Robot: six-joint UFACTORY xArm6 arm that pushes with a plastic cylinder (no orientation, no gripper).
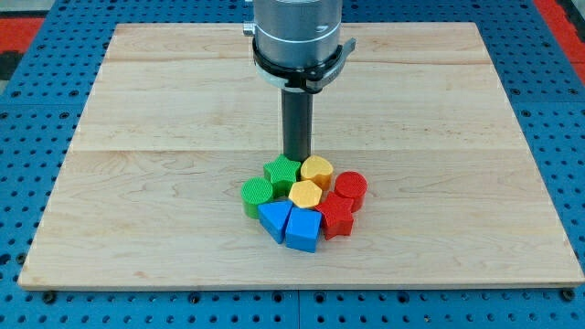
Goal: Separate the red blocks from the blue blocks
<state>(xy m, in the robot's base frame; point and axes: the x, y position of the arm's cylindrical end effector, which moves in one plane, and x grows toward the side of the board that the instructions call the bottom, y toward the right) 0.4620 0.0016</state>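
Several blocks sit packed in one cluster at the board's lower middle. A red cylinder (pixel 351 187) is at the cluster's right, with a red star-like block (pixel 335 217) just below it. A blue triangular block (pixel 273 219) and a blue block (pixel 303 228) lie side by side at the bottom, the second touching the red star-like block. My tip (pixel 297 159) stands at the cluster's top edge, just above the green star-like block (pixel 282 173) and left of the yellow heart-shaped block (pixel 317 170).
A green cylinder (pixel 257 194) is at the cluster's left and a yellow hexagonal block (pixel 304 194) in its middle. The wooden board (pixel 137 137) lies on a blue pegboard (pixel 37 110). The arm's grey housing (pixel 297 32) hangs over the board's top middle.
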